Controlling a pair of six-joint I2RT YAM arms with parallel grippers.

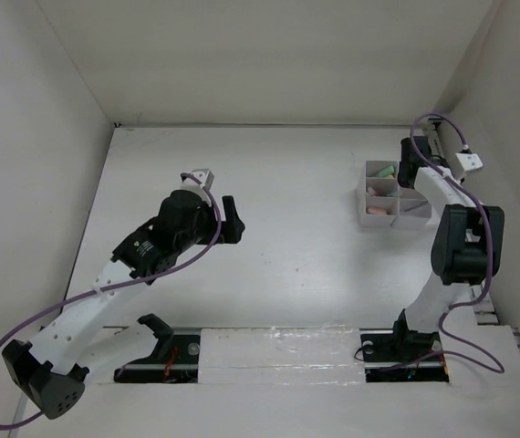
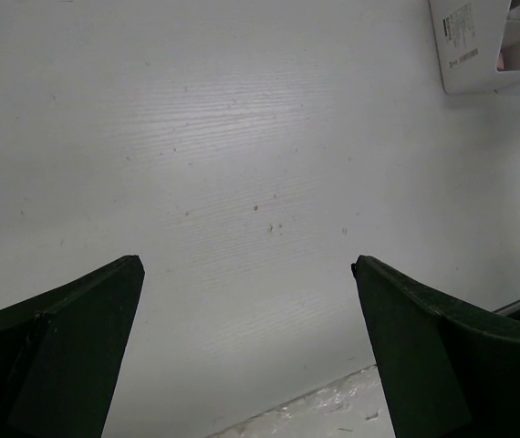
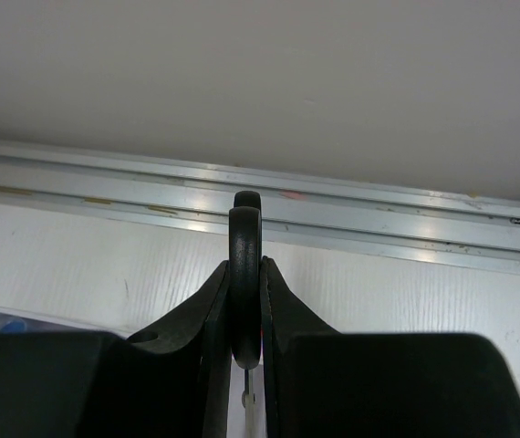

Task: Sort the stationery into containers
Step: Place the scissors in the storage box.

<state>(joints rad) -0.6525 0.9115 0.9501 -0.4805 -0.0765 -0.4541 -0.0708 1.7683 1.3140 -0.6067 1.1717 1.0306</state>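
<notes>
Fingers [image 2: 68, 351] of the left gripper [image 1: 234, 221] are spread as wide as they go, and nothing is held between them. This gripper is seen left of centre in the top view, above the white table [image 1: 296, 274], with its arm stretched back to the lower left corner. In the left wrist view only the table is framed between the two dark fingers, and a corner of the box [image 2: 479, 55] is caught at the upper right.

The box [image 1: 367, 203] is found at the upper right of the top view. A green marker [image 1: 386, 171] is seen in a far compartment and a pink item [image 1: 380, 209] in a near one.

The right gripper [image 3: 246, 274] is placed at the box's far right edge and is clamped tight on the black handle loop of the scissors [image 3: 245, 228]. A thin sliver of blade is seen low between the fingers. Whether the blades are inside a compartment cannot be told. A metal rail [image 3: 379, 219] is crossed behind the handle.
</notes>
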